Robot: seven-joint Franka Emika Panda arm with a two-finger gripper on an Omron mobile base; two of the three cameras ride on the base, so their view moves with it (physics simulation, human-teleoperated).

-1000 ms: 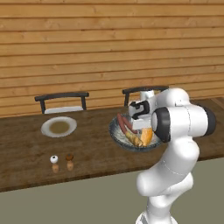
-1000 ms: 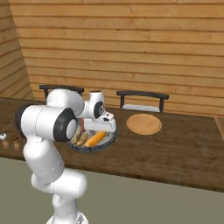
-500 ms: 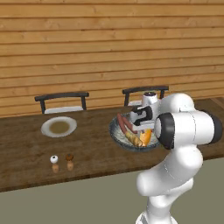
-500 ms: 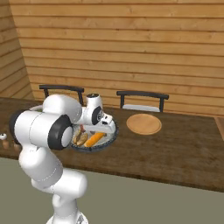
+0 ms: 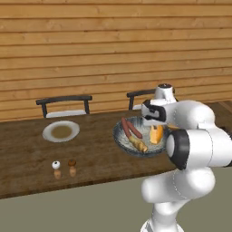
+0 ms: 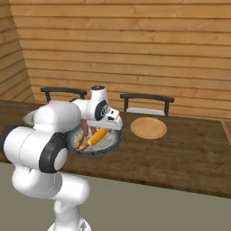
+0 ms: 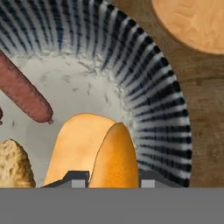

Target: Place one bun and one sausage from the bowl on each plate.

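Observation:
The bowl (image 5: 121, 141) (image 6: 108, 145) (image 7: 151, 87) is dark and striped outside, pale inside, and stands on the wooden table. In it lie sausages (image 5: 128, 128) (image 7: 24, 94) and a crusty bun (image 5: 138, 145) (image 7: 15, 168). My gripper (image 5: 155, 126) (image 6: 106, 127) (image 7: 111, 178) lifts an orange bun from the bowl, and its two fingertips press the sides of the orange bun. A white plate (image 5: 61, 131) with a brownish centre lies to the left. A tan plate (image 6: 149, 127) (image 7: 192, 22) lies to the right of the bowl.
Salt and pepper shakers (image 5: 56, 166) (image 5: 72, 163) stand near the table's front edge on the left. Two dark chairs (image 5: 63, 105) (image 6: 146, 103) stand behind the table against the wooden wall. My own arm hides the right part of the table in the left base view.
The fingers have closed from wide open onto the orange bun in the bowl. The arm's elbow has shifted a little; the orange bun has been lifted; bowl, plates and the other food lie where they were.

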